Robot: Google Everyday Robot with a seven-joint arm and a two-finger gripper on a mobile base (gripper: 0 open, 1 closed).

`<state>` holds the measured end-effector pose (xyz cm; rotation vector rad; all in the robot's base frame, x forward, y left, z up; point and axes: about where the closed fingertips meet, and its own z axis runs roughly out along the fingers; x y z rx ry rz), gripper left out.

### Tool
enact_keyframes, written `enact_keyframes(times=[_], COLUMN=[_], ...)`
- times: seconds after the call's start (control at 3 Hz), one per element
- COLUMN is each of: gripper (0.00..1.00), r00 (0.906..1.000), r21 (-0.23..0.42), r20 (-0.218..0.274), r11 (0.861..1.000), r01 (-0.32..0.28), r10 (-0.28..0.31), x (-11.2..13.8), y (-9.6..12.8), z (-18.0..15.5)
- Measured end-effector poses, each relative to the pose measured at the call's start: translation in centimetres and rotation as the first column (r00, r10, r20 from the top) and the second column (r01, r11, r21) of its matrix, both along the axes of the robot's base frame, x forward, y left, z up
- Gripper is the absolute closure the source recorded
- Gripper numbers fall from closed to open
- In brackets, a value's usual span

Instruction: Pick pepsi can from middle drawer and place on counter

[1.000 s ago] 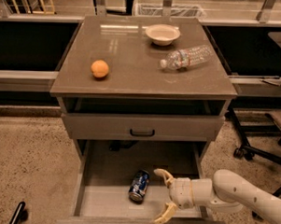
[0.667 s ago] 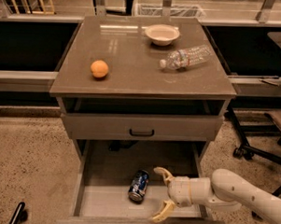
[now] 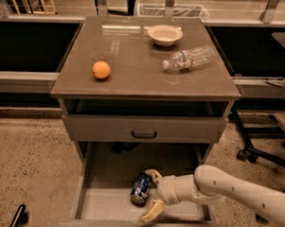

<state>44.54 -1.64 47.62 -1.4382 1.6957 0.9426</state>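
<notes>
The pepsi can (image 3: 141, 188), dark blue with a silver end, lies on its side on the pale floor of the open middle drawer (image 3: 105, 199). My gripper (image 3: 151, 194) reaches into the drawer from the right on a white arm. It is open, one yellowish finger (image 3: 153, 174) beside the can's upper right and the other (image 3: 153, 211) below and to the right of the can's lower end. The can lies at the mouth of the open fingers, ungripped. The counter (image 3: 135, 58) is the glossy grey-brown top of the cabinet above.
On the counter stand an orange (image 3: 101, 69), a white bowl (image 3: 165, 34) and a clear plastic water bottle (image 3: 188, 58) lying on its side. A closed drawer front with a black handle (image 3: 144, 134) sits above the open drawer. An office chair base (image 3: 264, 149) stands at right.
My gripper has shifted slightly left toward the can, and its fingers now frame the can's right side more closely. The can has not moved.
</notes>
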Motion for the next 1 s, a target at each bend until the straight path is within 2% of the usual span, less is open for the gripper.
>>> enact_keyframes(times=[0.33, 0.67, 1.0], gripper=[0.0, 0.0, 0.0], r00=[0.9974, 0.9857, 0.9688], r21=[-0.097, -0.111, -0.1], r20=[0.038, 0.1, 0.14], r11=[0.993, 0.983, 0.971], r01=[0.064, 0.146, 0.219], r10=[-0.061, -0.135, -0.204], x=[2.0, 3.9, 5.4], y=[0.9, 0.6, -0.8], z=[-3.2, -3.8, -3.9])
